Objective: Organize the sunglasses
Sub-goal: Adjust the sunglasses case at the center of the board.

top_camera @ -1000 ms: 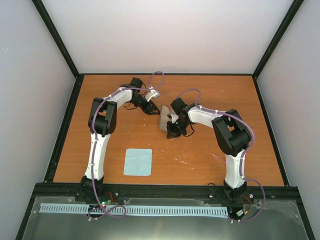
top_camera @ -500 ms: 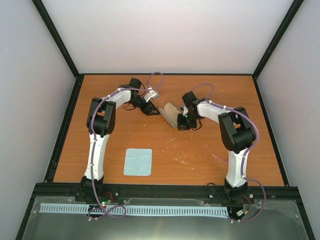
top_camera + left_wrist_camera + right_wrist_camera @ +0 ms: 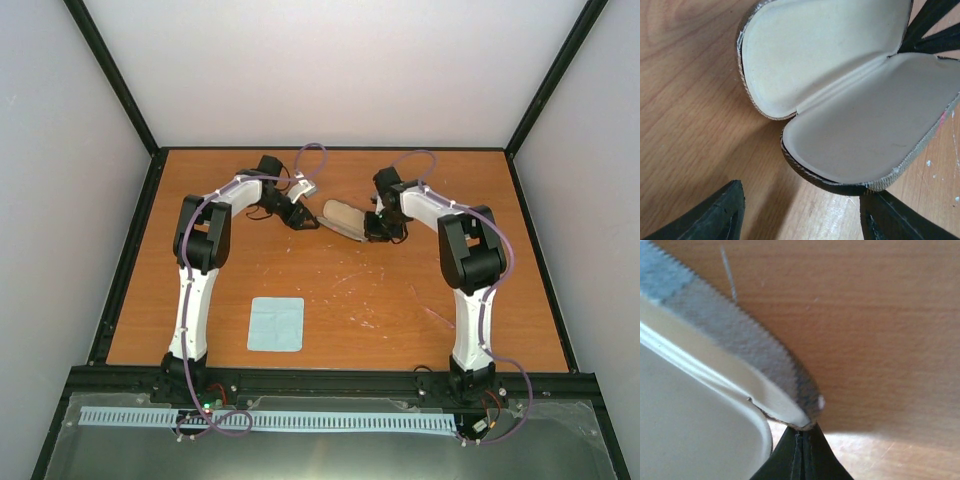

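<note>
The right pincer (image 3: 376, 231), clenched on the rim of the open case (image 3: 345, 219), has swung it farther back and flatter, just beside the released left pincer (image 3: 298, 221). Only cream lining shows inside. The pale blue cloth lies on the worktop (image 3: 240, 290), well apart from both.

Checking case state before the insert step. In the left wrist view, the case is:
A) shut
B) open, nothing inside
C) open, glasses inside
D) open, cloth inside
B: the case lies hinged wide open, and both cream-lined halves are bare.
</note>
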Controlling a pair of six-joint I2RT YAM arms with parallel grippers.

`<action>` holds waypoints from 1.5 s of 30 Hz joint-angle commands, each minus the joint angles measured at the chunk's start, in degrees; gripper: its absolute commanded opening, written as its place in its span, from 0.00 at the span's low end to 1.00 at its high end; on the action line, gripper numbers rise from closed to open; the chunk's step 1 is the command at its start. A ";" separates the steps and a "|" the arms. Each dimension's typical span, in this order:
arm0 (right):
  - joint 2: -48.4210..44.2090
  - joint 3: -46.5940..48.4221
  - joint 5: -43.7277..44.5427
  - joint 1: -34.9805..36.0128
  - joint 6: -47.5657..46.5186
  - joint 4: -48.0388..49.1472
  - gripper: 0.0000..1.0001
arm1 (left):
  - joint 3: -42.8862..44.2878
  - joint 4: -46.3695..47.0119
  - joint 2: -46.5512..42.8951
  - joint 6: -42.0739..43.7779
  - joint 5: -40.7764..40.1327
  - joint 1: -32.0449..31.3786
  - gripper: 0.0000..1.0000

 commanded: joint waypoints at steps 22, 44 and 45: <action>-0.38 2.07 3.92 -3.91 2.44 0.19 0.03 | 1.64 6.34 -0.31 -3.93 -7.96 5.09 0.44; -0.32 1.18 3.98 -0.75 7.98 2.52 0.03 | 12.86 0.15 9.28 -7.39 -1.20 -1.25 0.40; 0.13 1.88 4.26 -0.74 7.85 2.42 0.03 | 12.24 0.04 9.02 -7.33 -1.02 -1.38 0.40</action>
